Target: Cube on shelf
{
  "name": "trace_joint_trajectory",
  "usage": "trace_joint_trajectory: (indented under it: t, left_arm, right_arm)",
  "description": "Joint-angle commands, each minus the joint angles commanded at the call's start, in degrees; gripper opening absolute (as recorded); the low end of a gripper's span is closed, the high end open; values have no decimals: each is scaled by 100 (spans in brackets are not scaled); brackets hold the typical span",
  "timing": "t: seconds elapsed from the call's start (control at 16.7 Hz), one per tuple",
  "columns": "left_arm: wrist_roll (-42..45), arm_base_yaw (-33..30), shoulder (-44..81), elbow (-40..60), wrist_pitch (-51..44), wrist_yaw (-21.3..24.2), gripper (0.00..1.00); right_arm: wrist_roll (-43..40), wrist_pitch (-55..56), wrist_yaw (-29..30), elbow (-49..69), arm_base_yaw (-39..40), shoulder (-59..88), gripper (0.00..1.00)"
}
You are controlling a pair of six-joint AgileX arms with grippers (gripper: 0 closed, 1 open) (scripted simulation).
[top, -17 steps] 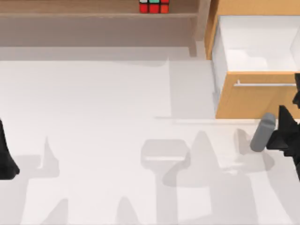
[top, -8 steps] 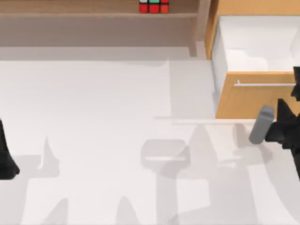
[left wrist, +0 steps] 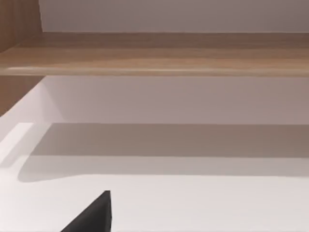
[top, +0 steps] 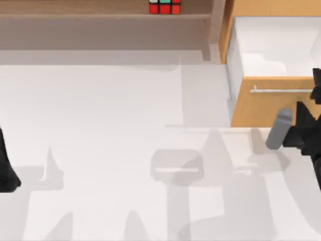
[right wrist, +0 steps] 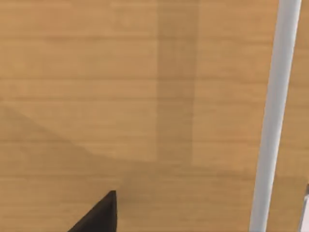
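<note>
top cam looks straight down on the table [top: 100, 125]; left wrist cam sits low, facing the shelf [left wrist: 154, 58] across it; right wrist cam is pressed close to the drawer cabinet [right wrist: 120, 96] front, handle [right wrist: 275, 116] included; top view shares both

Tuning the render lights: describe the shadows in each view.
Top view: soft grey arm-shaped shadows spread across the white table, one falling below the drawer cabinet. Left wrist view: a broad band of shade under the shelf. Right wrist view: a faint vertical shadow stripe on the wood.

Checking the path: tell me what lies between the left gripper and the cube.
In the top view, bare white table lies between the left gripper and the cube, then the shelf board's front edge.
</note>
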Motion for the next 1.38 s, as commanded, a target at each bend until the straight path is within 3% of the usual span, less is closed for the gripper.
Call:
trace_joint_trajectory:
  t: [0.66,1.38]
  left_arm:
    - [0,0,0,0,0,0,100]
    - [0,0,0,0,0,0,100]
  right_arm:
    - [0,0,0,0,0,0,2]
    - [16,-116,-35,182,-50,49,0]
